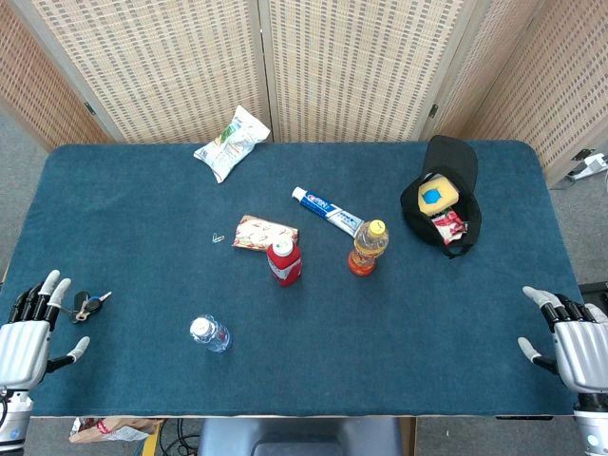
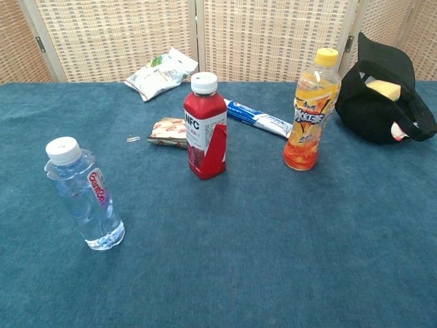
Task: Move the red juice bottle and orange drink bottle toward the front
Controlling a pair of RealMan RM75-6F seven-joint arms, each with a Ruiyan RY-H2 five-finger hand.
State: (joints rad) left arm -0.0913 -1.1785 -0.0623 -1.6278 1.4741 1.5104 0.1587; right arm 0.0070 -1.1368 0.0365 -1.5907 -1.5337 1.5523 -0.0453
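A: Head view first. What is on the table?

B: A blue cloth covers it. Near the middle, 2 bottles stand upright and apart: the red bottle with a white cap, and to its right the orange bottle with a yellow cap.

A: And the hands?

B: The left hand is held above the near left corner, fingers spread, holding nothing. The right hand is held above the near right corner, also spread and holding nothing. Both are well apart from the bottles.

A: Anything else?

B: A water bottle stands nearer the front, left of the red bottle. Keys lie just beside the left hand. A snack pack lies right behind the red bottle, a toothpaste tube behind the orange one. A black cap sits upturned at the right, and a white chip bag lies near the far edge.

A: And the chest view?

B: It shows the red bottle, orange bottle and water bottle, but neither hand.
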